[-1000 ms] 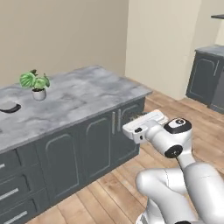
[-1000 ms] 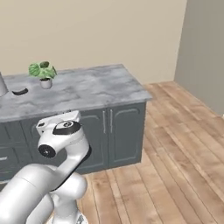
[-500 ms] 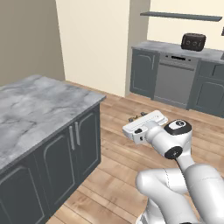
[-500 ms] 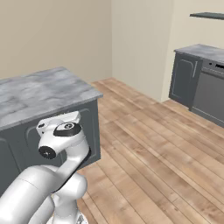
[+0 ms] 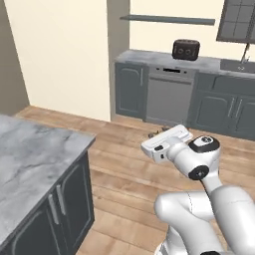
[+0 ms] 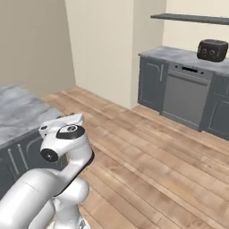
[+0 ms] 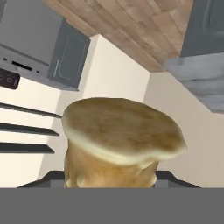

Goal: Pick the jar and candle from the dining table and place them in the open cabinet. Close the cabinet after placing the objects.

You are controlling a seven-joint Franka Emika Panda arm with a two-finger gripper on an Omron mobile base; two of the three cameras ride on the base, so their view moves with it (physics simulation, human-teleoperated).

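My gripper (image 7: 113, 178) is shut on a tan-golden candle (image 7: 120, 140), which bulks large in the hand view between the dark fingertips (image 7: 51, 178). In the left base view the gripper (image 5: 155, 133) is held out in front of the arm, over the wooden floor, with just a small dark bit showing at its tip. A corner of the marble dining table (image 5: 35, 159) lies at lower left there and at the left edge of the right base view (image 6: 15, 112). The jar and the cabinet are out of view.
Ahead stands a kitchen wall run: dark grey base cupboards, a steel dishwasher (image 5: 169, 97), a black toaster (image 5: 186, 49) on the counter, a wall shelf (image 5: 167, 19). Wooden floor (image 5: 124, 149) stretches between the table and that run.
The whole picture has swung: the base has turned away from the dining table towards the kitchen wall run. The arm keeps the same pose, and the grip looks unchanged.
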